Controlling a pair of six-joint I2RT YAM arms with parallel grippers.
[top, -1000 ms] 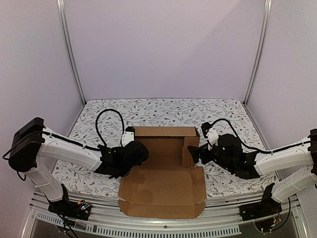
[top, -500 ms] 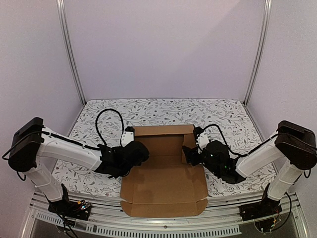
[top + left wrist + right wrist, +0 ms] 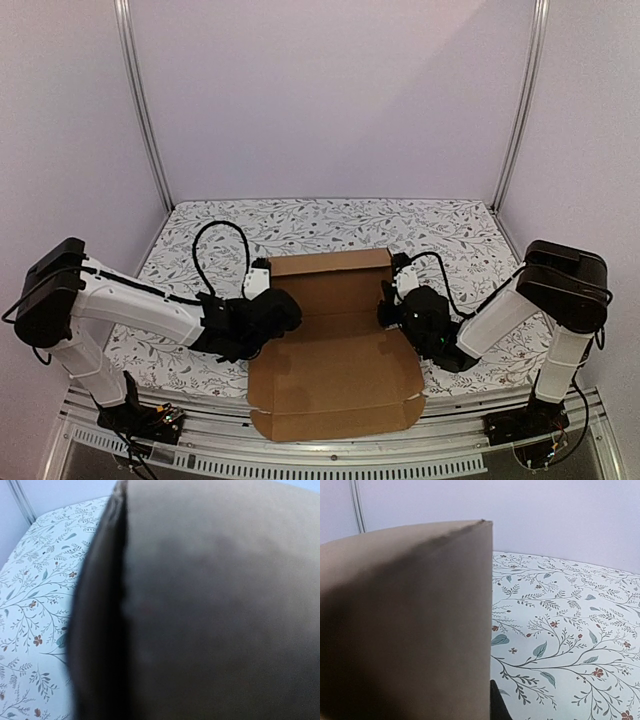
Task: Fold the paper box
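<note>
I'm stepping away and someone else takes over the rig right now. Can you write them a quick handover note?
Grippers: the left end effector is shut at the left side of the paper box, apparently pinching cardboard. The right end effector is shut at the box's right side, apparently pinching too.
Where: the box lies open mid-table between the arms. Its front panel lies flat toward the arm bases.
Done: the far wall looks raised.
Left: stand up both side walls, tuck the tabs, close the front panel over.
</note>
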